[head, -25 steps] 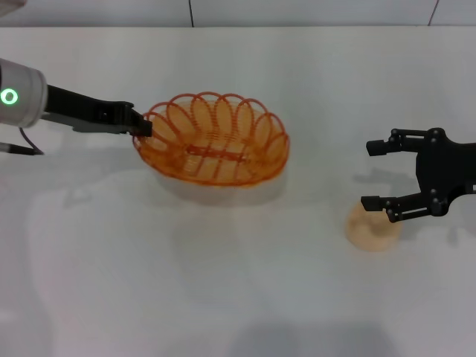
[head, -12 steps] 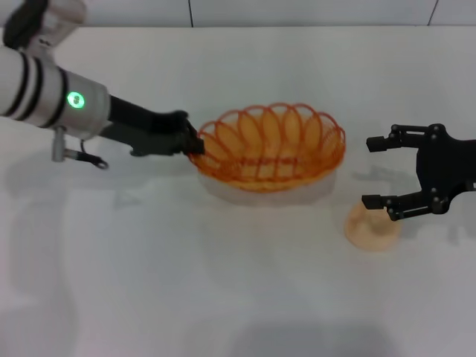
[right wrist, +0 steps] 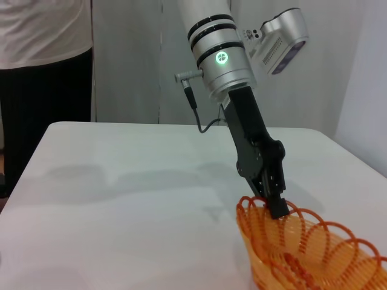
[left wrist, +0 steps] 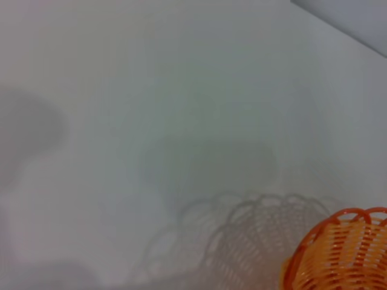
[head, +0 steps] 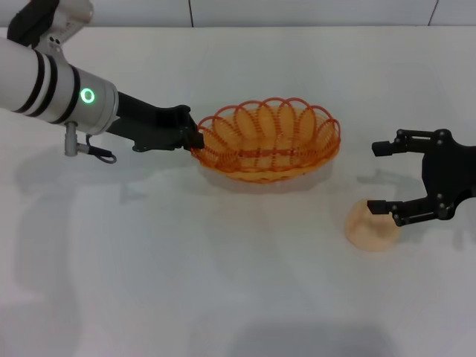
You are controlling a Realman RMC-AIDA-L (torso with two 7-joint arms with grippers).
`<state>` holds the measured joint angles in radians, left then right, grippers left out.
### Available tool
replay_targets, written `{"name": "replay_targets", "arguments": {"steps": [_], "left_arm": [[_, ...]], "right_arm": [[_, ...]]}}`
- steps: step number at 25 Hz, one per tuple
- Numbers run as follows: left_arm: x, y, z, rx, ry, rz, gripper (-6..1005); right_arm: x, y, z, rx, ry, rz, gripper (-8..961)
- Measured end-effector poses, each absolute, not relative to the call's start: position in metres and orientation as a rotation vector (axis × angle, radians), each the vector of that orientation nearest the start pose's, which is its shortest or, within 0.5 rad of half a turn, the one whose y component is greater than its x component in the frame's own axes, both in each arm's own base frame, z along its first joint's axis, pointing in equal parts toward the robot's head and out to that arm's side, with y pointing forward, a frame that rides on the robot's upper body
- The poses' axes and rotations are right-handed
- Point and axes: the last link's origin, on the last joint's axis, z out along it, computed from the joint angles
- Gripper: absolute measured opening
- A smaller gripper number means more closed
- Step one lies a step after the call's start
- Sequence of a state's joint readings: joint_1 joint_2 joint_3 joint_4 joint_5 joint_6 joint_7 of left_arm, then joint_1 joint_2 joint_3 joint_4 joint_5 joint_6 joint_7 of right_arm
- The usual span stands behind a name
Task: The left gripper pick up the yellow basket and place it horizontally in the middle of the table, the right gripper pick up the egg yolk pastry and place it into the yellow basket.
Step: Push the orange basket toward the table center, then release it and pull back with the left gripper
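The yellow basket (head: 268,140), oval and orange-yellow with a looped rim, sits near the middle of the white table (head: 223,282). My left gripper (head: 196,139) is shut on the basket's left rim. The basket also shows in the left wrist view (left wrist: 338,254) and the right wrist view (right wrist: 308,248), where the left gripper (right wrist: 275,205) pinches its rim. The egg yolk pastry (head: 370,227), a pale beige dome, lies on the table to the right of the basket. My right gripper (head: 381,178) is open, held just above and to the right of the pastry.
The table's far edge meets a grey wall (head: 297,11). In the right wrist view a person in a white shirt (right wrist: 45,36) stands beyond the table's end.
My left gripper has carried the basket rightward toward the table's middle and lowered it, now lying level. The right gripper has stayed nearly still beside the pastry.
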<state>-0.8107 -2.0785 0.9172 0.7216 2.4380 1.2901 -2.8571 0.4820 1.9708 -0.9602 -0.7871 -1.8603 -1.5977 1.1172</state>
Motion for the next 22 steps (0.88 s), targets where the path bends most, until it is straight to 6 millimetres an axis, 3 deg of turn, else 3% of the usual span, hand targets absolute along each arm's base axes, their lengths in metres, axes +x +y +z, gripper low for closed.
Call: {"name": "replay_targets", "arguments": {"steps": [8, 13, 22], "left_arm": [[-0.215, 0.401, -0.032, -2.122, -1.953, -0.101, 86], [-0.216, 0.399, -0.035, -2.137, -1.958, -0.096, 192], [-0.214, 0.396, -0.035, -2.212, -1.900, -0.057, 482]], "right_arm": [[0.254, 0.331, 0.030, -2.849, -0.026, 0.501, 868], [0.253, 0.331, 0.029, -2.848, -0.028, 0.504, 869], [0.252, 0.332, 0.029, -2.844, -0.022, 0.507, 869]]}}
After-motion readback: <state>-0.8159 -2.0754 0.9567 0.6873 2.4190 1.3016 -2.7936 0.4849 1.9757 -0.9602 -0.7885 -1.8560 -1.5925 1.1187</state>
